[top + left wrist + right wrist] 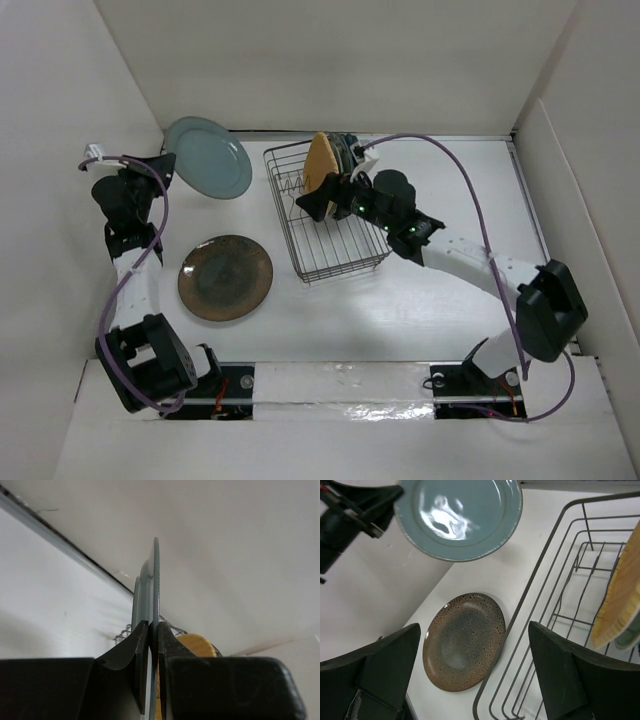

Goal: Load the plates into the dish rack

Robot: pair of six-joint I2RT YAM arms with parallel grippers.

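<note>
Left gripper (154, 626) pinches teal plate (154, 590) by its rim; right gripper (474, 630) gapes empty above dish rack (546, 545) edge, tan plate (625, 595) racked.

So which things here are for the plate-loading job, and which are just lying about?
For the job:
- glossy teal round plate, held up at the left
- speckled brown round plate, flat on the table
- dark wire dish rack
- tan plate, standing in the rack

Just there:
- purple cables on the arms
- white walls
</note>
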